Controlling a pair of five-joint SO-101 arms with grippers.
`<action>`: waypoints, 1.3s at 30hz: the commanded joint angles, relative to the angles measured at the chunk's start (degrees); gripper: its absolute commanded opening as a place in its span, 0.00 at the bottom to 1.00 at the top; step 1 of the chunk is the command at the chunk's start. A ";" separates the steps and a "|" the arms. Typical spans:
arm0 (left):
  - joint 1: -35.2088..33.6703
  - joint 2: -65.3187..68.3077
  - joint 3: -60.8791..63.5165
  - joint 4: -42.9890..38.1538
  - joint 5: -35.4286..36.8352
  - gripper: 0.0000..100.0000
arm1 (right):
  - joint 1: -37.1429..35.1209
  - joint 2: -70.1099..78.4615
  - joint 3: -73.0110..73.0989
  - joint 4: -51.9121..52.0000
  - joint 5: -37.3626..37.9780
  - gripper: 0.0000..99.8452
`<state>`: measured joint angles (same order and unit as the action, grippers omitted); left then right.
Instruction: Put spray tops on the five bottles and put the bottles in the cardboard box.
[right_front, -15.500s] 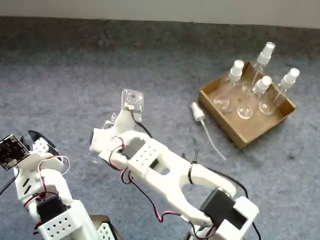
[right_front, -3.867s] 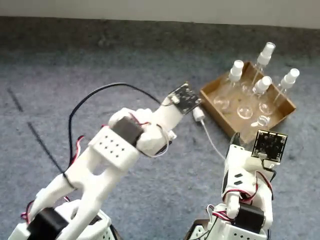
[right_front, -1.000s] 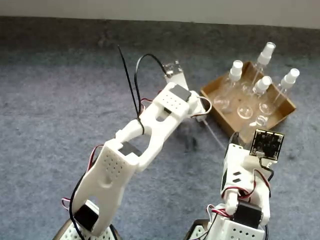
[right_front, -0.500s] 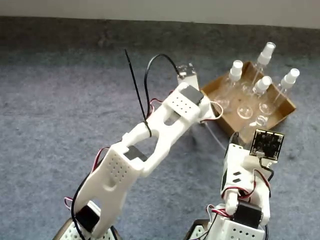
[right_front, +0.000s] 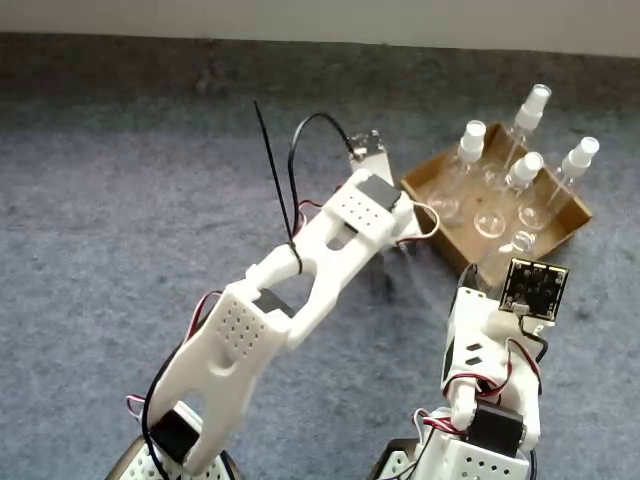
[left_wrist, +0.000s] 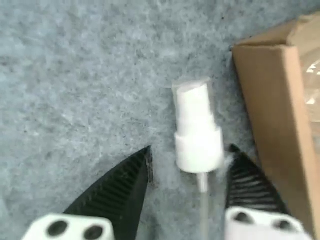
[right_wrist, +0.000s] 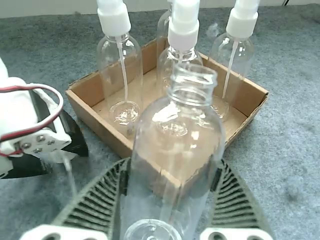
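**Last spray top lies between open fingers**

Nearest us, the right gripper (right_wrist: 171, 172) is clamped around the uncapped bottle (right_wrist: 175, 125), holding it upright just short of the cardboard box (right_wrist: 92, 112) — we judge this keeps the open neck ready for a top. The bottle's base is cut off from view. Farther out, the left gripper (left_wrist: 190, 150) stands partly open, a finger on each side of the spray top (left_wrist: 196, 130), which lies on the grey carpet (left_wrist: 75, 75) just beside the box corner. The top isn't gripped yet. The top's thin tube runs out of sight beneath the wrist, and we cannot tell whether either finger touches the collar. Beyond, 4 capped bottles (right_wrist: 117, 65) stand in the box.
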<state>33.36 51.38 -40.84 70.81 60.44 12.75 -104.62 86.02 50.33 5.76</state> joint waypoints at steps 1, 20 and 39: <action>-1.98 -1.01 -3.12 -0.79 0.44 0.05 | 0.48 -0.75 -0.48 -1.89 -0.53 0.10; -5.49 -8.04 -10.59 19.78 -4.84 0.09 | -6.99 -0.75 2.77 -1.89 -0.18 0.10; -15.69 -19.03 -11.65 29.63 -33.23 0.09 | -29.32 -0.75 2.77 -2.07 0.00 0.10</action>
<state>21.49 39.96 -54.55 99.74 28.00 -12.48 -104.62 89.36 50.33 5.76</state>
